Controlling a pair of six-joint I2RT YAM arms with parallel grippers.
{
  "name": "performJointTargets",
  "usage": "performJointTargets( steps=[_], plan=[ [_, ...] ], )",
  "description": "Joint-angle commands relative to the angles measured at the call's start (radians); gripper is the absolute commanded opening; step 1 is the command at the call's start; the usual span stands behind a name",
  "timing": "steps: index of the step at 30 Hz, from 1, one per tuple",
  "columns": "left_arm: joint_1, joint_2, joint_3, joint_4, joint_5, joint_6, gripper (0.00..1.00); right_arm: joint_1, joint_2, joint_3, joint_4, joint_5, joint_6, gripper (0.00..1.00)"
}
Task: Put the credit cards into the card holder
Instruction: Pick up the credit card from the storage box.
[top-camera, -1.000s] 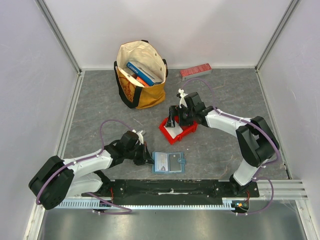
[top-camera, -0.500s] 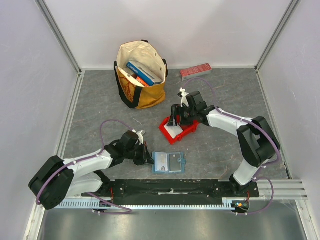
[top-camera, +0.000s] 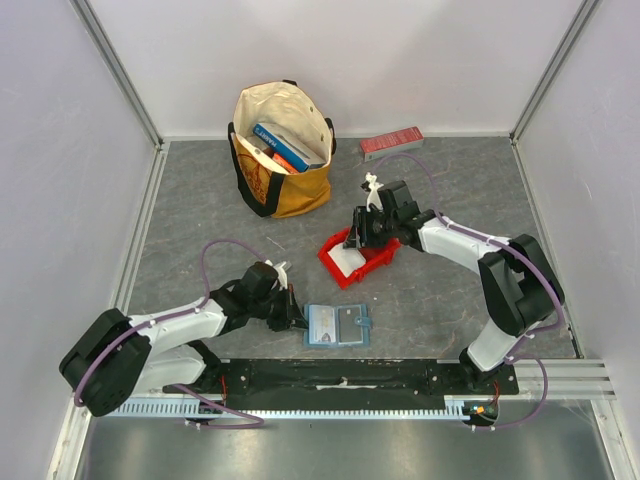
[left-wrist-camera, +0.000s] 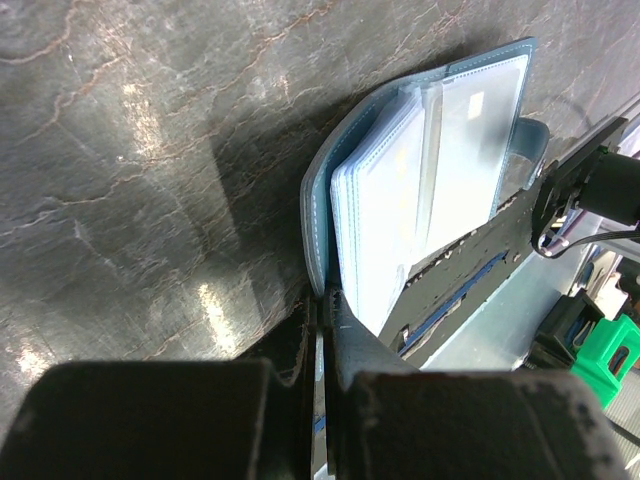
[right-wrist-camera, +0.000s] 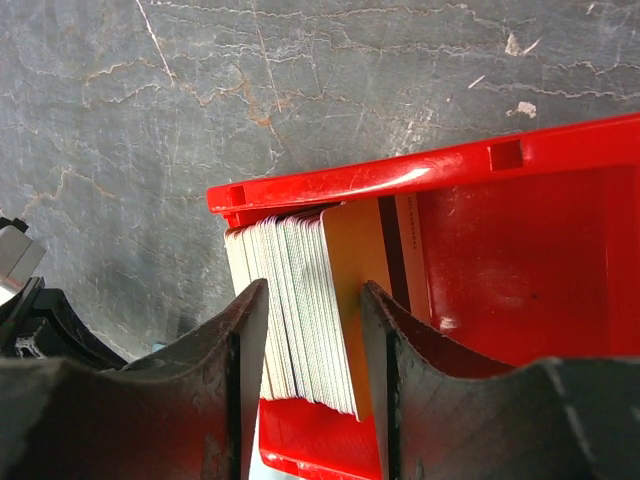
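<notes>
The credit cards stand on edge as a white stack fronted by an orange card, leaning in one end of a red bin. My right gripper is over them, its jaws partly open with a finger at each side of the stack. From above, the right gripper hangs over the red bin. The card holder lies open near the front edge, teal with clear sleeves. My left gripper is shut on its left cover edge, and it sits low on the table.
A yellow and cream tote bag with books stands at the back. A long red box lies by the back wall. White walls close in both sides, and a metal rail runs along the near edge.
The right jaws have narrowed round the card stack, and that wrist has shifted slightly right. The left arm and card holder have not moved.
</notes>
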Motion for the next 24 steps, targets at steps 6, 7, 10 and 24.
performJointTargets(
  steps=[6,7,10,24],
  plan=[
    [-0.002,0.014,0.028,0.031,0.007,0.034,0.02,-0.017,-0.02,-0.006,0.025,-0.036,-0.002,0.34],
    [-0.002,0.014,0.026,0.033,0.007,0.034,0.02,-0.02,-0.018,-0.004,0.024,-0.038,-0.002,0.31],
    [-0.002,0.015,0.028,0.033,0.007,0.034,0.02,-0.021,-0.017,-0.004,0.024,-0.038,-0.002,0.25],
    [-0.002,0.023,0.029,0.033,0.01,0.037,0.02,-0.044,-0.027,0.006,0.021,0.011,-0.019,0.68]
  ],
)
